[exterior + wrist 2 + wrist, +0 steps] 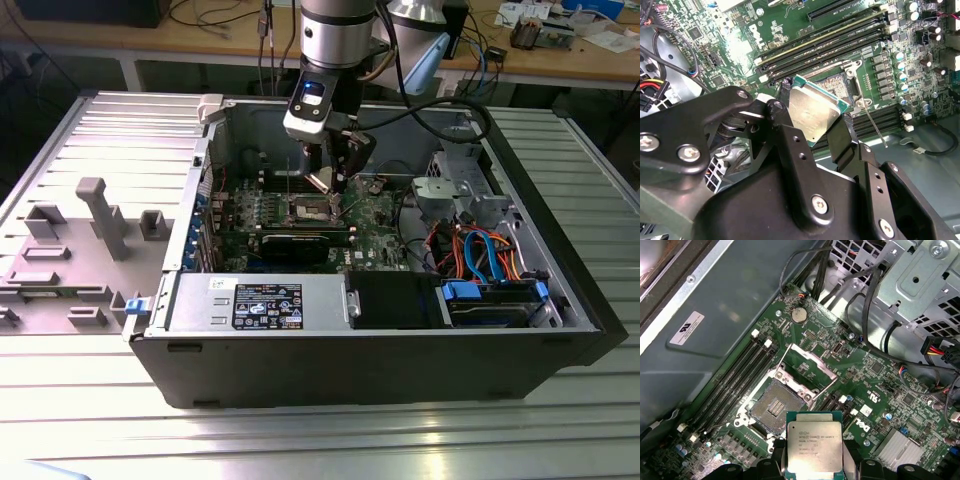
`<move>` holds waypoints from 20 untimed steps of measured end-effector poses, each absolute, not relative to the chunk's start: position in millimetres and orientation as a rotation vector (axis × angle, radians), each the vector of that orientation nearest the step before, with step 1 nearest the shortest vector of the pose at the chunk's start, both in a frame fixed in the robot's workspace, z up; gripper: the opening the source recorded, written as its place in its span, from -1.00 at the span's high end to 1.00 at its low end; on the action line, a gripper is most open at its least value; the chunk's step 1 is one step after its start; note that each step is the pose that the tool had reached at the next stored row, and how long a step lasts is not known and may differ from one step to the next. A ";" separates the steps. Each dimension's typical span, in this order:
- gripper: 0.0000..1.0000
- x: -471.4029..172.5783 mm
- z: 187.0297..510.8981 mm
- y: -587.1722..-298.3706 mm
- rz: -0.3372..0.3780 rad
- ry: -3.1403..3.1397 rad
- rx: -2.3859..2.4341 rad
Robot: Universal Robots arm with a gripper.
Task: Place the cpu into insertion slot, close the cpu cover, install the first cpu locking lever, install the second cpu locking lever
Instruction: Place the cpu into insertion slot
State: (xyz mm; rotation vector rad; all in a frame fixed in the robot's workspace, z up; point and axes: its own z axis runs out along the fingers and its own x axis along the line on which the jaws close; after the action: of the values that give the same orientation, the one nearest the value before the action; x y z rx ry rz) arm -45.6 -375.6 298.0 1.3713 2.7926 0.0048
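black gripper (812, 117), fingers (790, 145) clamped on flat silvery square cpu (814, 445), above square dark-centred insertion slot (774, 410), thin silver cpu cover (812, 359) raised open

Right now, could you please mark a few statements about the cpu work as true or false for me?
1. The gripper is shut on the cpu. True.
2. The cpu sits in the insertion slot. False: the slot is empty, and the cpu hangs above the board.
3. The cpu cover is closed. False: it stands open beside the slot.
4. A grey drive cage sits inside the case. True.
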 end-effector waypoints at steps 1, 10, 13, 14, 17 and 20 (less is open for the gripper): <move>-0.08 -45.5 298.0 -375.6 0.005 2.792 1.373; -0.08 -45.5 297.9 -375.6 0.004 2.787 1.382; -0.08 -45.5 297.9 -375.6 0.004 2.785 1.386; -0.08 -45.5 297.9 -375.6 0.004 2.785 1.387; -0.08 -45.5 297.9 -375.6 0.004 2.783 1.390; -0.08 -45.5 297.9 -375.6 0.004 2.781 1.393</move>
State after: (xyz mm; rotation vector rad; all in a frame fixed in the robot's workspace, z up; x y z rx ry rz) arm -45.5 -375.6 297.9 1.3932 2.7814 0.0035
